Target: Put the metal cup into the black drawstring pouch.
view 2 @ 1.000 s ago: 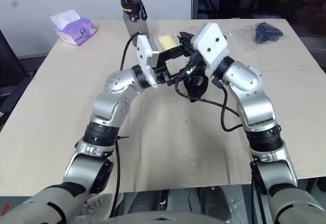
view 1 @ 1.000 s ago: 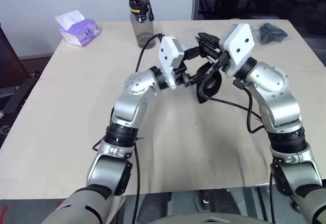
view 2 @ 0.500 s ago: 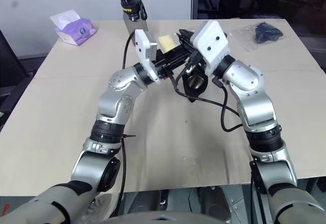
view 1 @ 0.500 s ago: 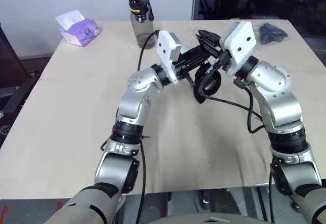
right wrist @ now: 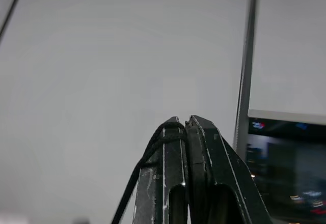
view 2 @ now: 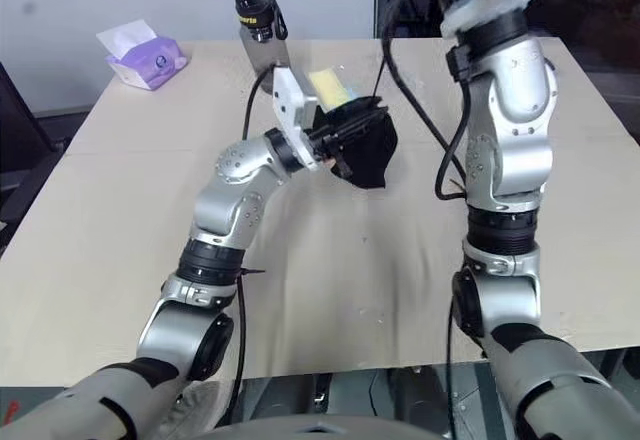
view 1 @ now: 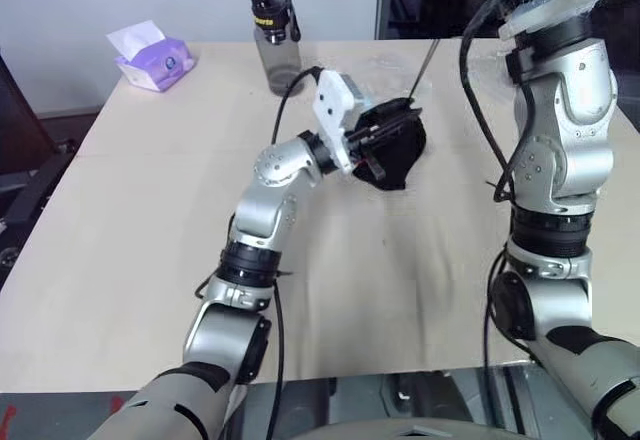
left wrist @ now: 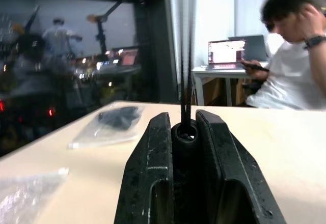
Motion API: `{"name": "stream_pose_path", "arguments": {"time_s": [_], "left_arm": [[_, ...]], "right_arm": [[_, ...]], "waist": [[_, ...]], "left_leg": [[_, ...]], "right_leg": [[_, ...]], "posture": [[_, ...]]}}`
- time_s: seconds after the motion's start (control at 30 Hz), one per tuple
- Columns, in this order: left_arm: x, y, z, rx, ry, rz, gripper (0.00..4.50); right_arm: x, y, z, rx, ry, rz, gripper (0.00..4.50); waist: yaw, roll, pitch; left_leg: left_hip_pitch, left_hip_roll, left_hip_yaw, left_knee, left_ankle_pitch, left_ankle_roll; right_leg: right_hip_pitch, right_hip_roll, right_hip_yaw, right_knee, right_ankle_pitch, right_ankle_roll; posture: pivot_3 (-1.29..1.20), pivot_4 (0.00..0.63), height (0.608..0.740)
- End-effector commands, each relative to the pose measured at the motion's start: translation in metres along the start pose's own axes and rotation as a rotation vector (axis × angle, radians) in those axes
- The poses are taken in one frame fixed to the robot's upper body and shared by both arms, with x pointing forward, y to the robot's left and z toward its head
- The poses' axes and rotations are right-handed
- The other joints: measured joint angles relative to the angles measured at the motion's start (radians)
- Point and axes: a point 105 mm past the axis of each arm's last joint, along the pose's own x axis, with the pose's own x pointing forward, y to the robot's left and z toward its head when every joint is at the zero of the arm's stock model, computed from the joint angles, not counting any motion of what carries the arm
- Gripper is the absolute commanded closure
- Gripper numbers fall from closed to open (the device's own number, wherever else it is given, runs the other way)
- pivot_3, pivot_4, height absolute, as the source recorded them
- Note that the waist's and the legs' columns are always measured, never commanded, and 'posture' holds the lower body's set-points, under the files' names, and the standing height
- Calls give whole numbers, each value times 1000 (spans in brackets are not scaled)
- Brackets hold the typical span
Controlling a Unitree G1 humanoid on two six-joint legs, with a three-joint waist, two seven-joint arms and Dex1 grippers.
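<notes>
A: Where's the pouch [view 1: 395, 145]?
B: We see it above the table [view 1: 150, 210], near mid-table; our left gripper [view 1: 385, 137] is clamped on its neck. We can't see inside it.
A: And the cord [view 1: 424, 65]?
B: It runs taut up from the pouch. Our right gripper [right wrist: 184, 124] is pinched tight on it.
A: Other containers?
B: A bottle [view 1: 275, 40], capped, stands behind; a tissue pack [view 1: 150, 57] sits at the far left.

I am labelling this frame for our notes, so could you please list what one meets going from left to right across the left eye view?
Tissue pack → water bottle → left gripper shut on the black drawstring pouch → taut drawstring cord rising toward the raised right arm.
</notes>
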Motion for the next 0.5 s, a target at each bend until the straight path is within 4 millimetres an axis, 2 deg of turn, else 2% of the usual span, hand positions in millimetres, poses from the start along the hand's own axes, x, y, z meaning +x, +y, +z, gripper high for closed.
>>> {"name": "stream_pose_path", "arguments": {"time_s": [0.03,0.1,0.13,0.17,0.3,0.37,0.47,0.5], "left_arm": [[-12,0,-30,-73,84,46,4320],[-14,-7,-28,-102,69,-4,4320],[-14,-9,-26,-124,53,-20,3291],[-14,-10,-23,-136,41,-25,3016],[-16,6,-20,-98,47,87,1108],[-23,16,-6,-107,-2,118,77],[-39,32,19,-96,-48,156,0],[-45,36,26,-96,-59,159,0]], "right_arm": [[4,-5,44,-7,-180,-15,4500],[2,2,36,13,-137,26,4500],[0,9,29,23,-102,69,4500],[-3,16,23,25,-69,114,4500],[-20,38,2,51,54,258,4500],[-38,52,-15,125,186,367,4500],[-64,60,-29,153,320,467,3630],[-71,59,-32,155,354,479,3093]], "waist": [[0,0,0],[0,0,0],[0,0,0],[0,1,0],[0,1,0],[0,1,0],[0,1,0],[-1,1,0]], "left_leg": [[0,0,0,0,0,0],[0,0,0,0,0,0],[0,0,0,0,0,0],[0,0,0,0,0,0],[0,0,-1,0,0,0],[0,0,-1,1,0,0],[0,0,-1,1,0,0],[0,0,-1,1,0,0]], "right_leg": [[0,0,0,0,0,0],[0,0,0,0,0,0],[0,0,0,0,0,0],[0,0,0,0,0,0],[0,0,-1,0,0,0],[0,0,-1,0,0,0],[0,0,-1,0,0,0],[0,0,0,0,0,0]], "posture": [[0,150,740],[0,150,740],[0,150,740],[0,150,740],[0,150,740],[0,150,740],[0,150,740],[0,150,740]]}}
